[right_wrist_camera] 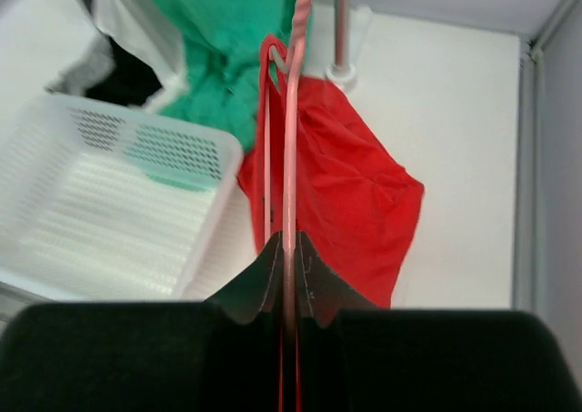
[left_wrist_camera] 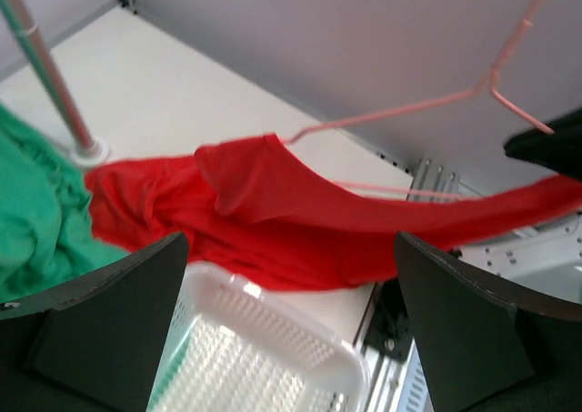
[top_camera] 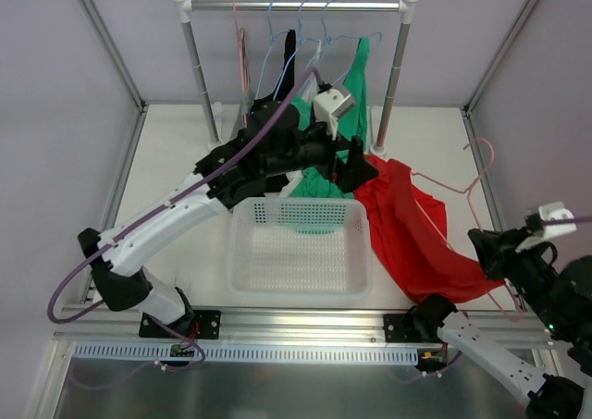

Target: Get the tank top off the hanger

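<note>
Hanging over the white table [top_camera: 176, 160] to the right of the basket, the red tank top [top_camera: 407, 225] is a soft, matte knit in loose folds. Its far end hangs bunched near the foot of the clothes rail [top_camera: 296, 6], and its near end is drawn out in a narrowing band toward the right gripper [right_wrist_camera: 286, 248]. A thin pink wire hanger [top_camera: 472, 183] is threaded through it. In the right wrist view a narrow red strap runs alongside the wire and loops at its far end. That gripper's dark jaws are pressed together on the hanger's wire, with thin red edges of fabric showing in the slit beneath it.

The left gripper [left_wrist_camera: 291, 285] hovers over the far right corner of the basket with its two black fingers [left_wrist_camera: 118, 321] spread wide and nothing between them.

The white plastic basket [top_camera: 277, 214] is rectangular, with perforated walls and a ribbed floor. A green garment [top_camera: 356, 95] hangs from the metal rail and reaches down behind the basket's far rim. Other garments, black and white, hang on pale wire hangers beside it.
</note>
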